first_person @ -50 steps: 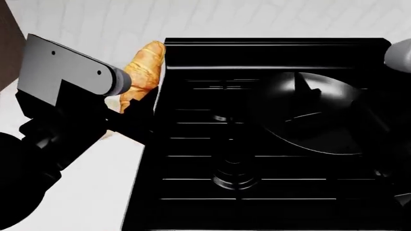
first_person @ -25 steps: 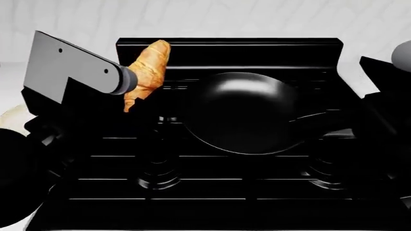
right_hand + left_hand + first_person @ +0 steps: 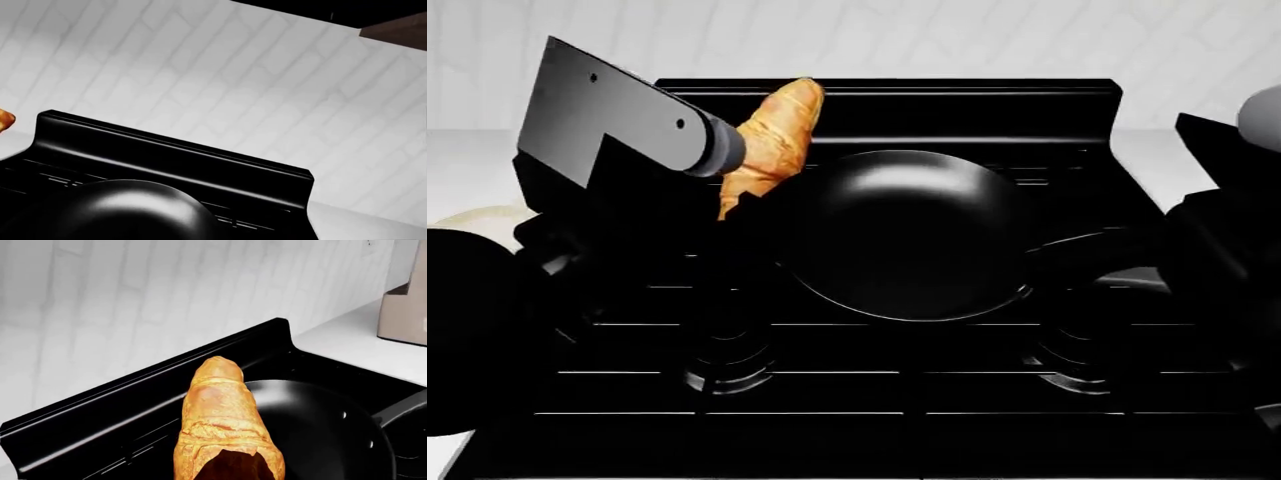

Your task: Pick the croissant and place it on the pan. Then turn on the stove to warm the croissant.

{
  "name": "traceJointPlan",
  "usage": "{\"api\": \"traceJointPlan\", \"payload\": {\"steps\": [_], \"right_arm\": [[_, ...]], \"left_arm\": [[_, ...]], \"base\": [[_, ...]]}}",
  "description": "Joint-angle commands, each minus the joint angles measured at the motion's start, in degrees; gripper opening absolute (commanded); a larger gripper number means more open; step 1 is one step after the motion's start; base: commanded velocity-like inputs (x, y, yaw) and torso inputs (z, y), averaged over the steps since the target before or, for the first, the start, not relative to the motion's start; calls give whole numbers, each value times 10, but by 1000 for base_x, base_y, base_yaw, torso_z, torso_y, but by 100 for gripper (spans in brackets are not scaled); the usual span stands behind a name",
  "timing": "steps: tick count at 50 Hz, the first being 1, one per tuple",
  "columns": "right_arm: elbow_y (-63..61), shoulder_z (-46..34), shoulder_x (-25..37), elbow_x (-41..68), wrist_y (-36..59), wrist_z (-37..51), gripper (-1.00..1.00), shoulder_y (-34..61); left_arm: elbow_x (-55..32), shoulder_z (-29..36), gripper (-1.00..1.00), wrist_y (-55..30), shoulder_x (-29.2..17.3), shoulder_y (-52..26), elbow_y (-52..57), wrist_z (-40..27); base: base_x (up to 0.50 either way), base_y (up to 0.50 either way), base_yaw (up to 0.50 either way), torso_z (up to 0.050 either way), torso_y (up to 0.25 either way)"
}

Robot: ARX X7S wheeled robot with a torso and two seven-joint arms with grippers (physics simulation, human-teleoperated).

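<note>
Stove (image 3: 868, 380): fills the head view, grates and two front burners showing; a second ago it sat off to the right beside pale counter, so the view has swung round to face it squarely; knobs not in view
Pan (image 3: 901, 235): sits on the rear grates, handle running off toward the right arm; now near the middle of the head view, having slid leftward across it over the last second; bowl bare
Left arm: grey wrist link raised over the stove's left rear; half a second ago it was further left, so the carry is closing on the pan
Left gripper (image 3: 745, 185): fingers hidden behind the wrist, yet the pastry rides aloft with it, so judged clamped on the croissant
Right gripper: dark fingers in view near the pan's right rim; its camera looks at backsplash tiles and the stove's back rail; state cannot be told
Croissant (image 3: 771, 142): held tilted, tip up, just beside the pan's left rim, not yet over the bowl; the left wrist view shows it above the rim edge
Meaning: pick done; placing is under way, stove untouched
</note>
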Motion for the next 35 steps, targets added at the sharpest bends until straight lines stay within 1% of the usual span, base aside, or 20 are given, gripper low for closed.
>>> {"api": "traceJointPlan", "payload": {"steps": [1, 10, 14, 19, 27, 35], "right_arm": [[-2, 20, 5, -23, -8, -24, 100, -24], [1, 25, 13, -29, -9, -27, 100, -27], [3, 27, 13, -37, -9, -32, 100, -33], [6, 28, 12, -46, -9, -40, 100, -38], [15, 25, 7, -62, -6, -54, 100, -38], [34, 11, -4, -89, 3, -71, 100, -39]], "left_arm": [[-3, 29, -100, -11, 34, -58, -60, 45], [69, 72, -100, -29, 63, -126, -126, 147], [73, 89, -100, -42, 73, -158, -152, 188], [108, 116, -100, -48, 81, -190, -178, 243], [173, 159, -100, -32, 94, -245, -265, 376], [276, 236, -100, 15, 110, -286, -350, 497]], "base": [[0, 0, 0, 0, 0], [0, 0, 0, 0, 0], [0, 0, 0, 0, 0], [0, 0, 0, 0, 2], [0, 0, 0, 0, 0], [0, 0, 0, 0, 0]]}}
